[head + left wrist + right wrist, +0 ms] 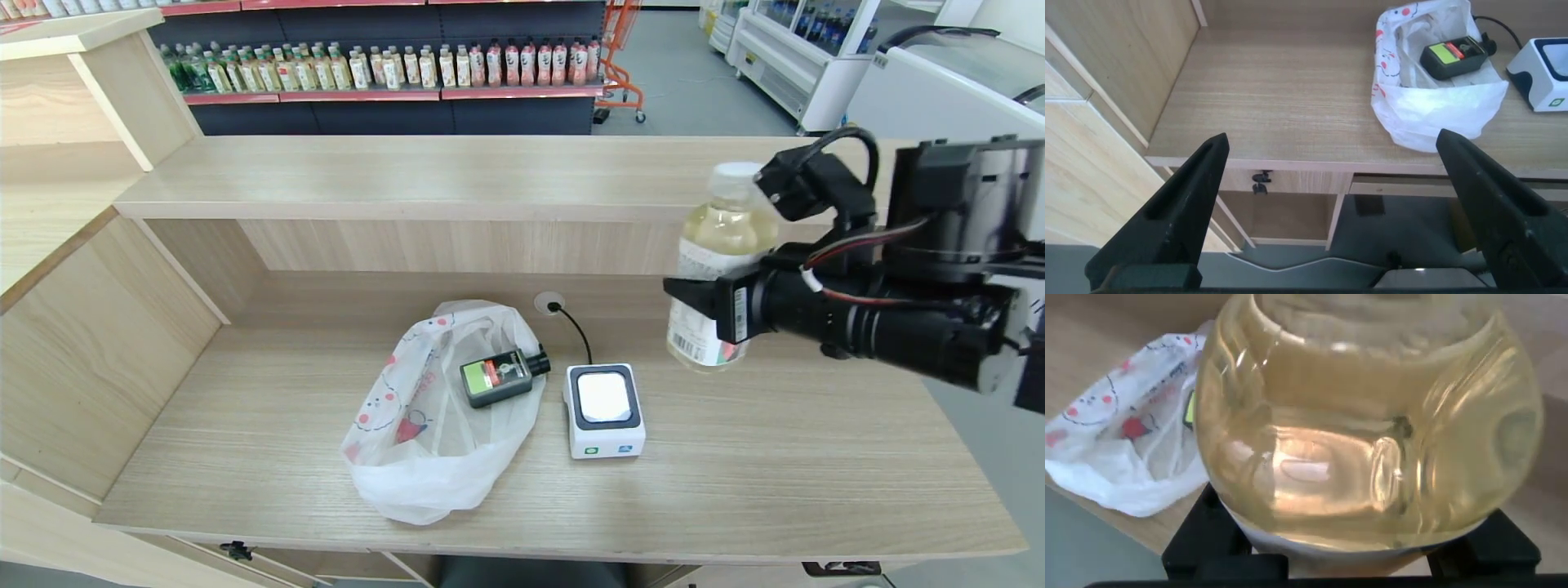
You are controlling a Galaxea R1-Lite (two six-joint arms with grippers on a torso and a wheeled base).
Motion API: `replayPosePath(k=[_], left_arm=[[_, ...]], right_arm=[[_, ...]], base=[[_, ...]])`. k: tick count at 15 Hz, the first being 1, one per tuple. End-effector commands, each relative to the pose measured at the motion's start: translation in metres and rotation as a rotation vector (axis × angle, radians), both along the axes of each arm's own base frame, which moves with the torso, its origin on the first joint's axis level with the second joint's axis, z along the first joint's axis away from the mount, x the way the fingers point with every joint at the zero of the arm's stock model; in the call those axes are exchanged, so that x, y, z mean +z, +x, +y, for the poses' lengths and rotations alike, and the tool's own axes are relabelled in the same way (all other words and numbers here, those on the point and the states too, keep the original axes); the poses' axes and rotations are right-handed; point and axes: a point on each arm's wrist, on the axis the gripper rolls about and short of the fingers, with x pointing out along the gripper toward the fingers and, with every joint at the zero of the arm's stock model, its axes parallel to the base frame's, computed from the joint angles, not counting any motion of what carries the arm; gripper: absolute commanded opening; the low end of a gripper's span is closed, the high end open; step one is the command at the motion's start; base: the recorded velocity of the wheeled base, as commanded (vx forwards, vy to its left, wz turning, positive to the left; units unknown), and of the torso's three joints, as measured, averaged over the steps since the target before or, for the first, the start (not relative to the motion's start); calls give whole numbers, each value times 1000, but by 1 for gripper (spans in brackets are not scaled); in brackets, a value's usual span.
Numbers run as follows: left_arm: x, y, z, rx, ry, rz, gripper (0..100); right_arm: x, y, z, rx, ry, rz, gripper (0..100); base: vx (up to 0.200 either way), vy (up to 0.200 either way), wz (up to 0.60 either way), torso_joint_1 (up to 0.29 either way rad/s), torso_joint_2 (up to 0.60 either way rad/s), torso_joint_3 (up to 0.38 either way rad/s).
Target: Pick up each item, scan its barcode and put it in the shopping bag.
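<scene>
Wooden counter, recessed under a raised ledge; stocked shop shelves behind. Shopping bag lies slumped, with a dark item in its open mouth and the scanner just beside it. Right gripper clamps a bottle of pale liquid upright between its fingers, above the counter. The head view shows a barcode label below those fingers. In the left wrist view, the left gripper is spread wide and holds nothing; the bag lies beyond its fingertips.

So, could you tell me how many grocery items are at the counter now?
2: a pale drink bottle held in the right gripper above the counter, and a dark flask lying in the shopping bag's mouth. Others may be hidden inside.
</scene>
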Motion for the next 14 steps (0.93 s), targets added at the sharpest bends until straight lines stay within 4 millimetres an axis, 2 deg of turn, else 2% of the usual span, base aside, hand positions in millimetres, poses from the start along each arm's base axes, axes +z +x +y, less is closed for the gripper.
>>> replayPosePath(k=[1,4,6,10,14], left_arm=[[0,0,0,1,1,-1,100],[0,0,0,1,-3,-1,100],[0,0,0,1,-5,-1,100],[0,0,0,1,-5,-1,100],[0,0,0,-2,-6,-1,100]], right_arm=[[31,-31,-20,-43,179,14,0],[10,-51,-32,-72,256,125,0],[1,-60,-37,-72,253,144,0],[-1,-59,-31,-21,287,152,0],[-22,-45,-14,89,199,125,0]], base=[[0,0,0,0,0,0],[0,0,0,0,0,0],[0,200,0,0,5,0],[0,200,0,11,5,5],[0,200,0,-7,1,5]])
